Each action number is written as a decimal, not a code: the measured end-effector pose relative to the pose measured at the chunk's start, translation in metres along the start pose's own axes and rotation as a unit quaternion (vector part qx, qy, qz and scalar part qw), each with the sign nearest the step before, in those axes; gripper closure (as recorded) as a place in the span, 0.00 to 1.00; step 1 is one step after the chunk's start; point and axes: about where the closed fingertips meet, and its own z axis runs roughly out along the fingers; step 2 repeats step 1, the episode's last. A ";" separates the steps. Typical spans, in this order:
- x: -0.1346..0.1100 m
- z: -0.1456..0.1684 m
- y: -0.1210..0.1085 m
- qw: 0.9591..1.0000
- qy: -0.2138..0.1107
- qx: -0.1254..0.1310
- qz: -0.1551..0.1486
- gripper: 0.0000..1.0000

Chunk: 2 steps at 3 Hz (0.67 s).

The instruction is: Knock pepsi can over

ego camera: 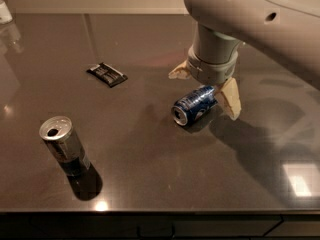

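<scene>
The pepsi can [194,104] is dark navy blue with a silver top. It lies on its side on the dark table [150,184], its top pointing toward the front left. My gripper [206,90] hangs from the grey arm just above and behind the can. Its two cream fingers are spread wide, one finger [179,72] to the left and the other finger [230,98] to the right beside the can's base. The gripper holds nothing.
A slimmer silver can with a blue lower part [65,146] stands upright at the front left. A flat dark packet [106,74] lies at the back left. A pale object [4,10] stands at the far left corner. The table's front edge runs along the bottom.
</scene>
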 end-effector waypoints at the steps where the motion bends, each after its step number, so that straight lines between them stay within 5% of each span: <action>1: 0.000 0.000 0.000 1.000 0.000 0.000 0.000 0.00; 2: 0.000 0.000 0.000 1.000 0.000 0.000 0.000 0.00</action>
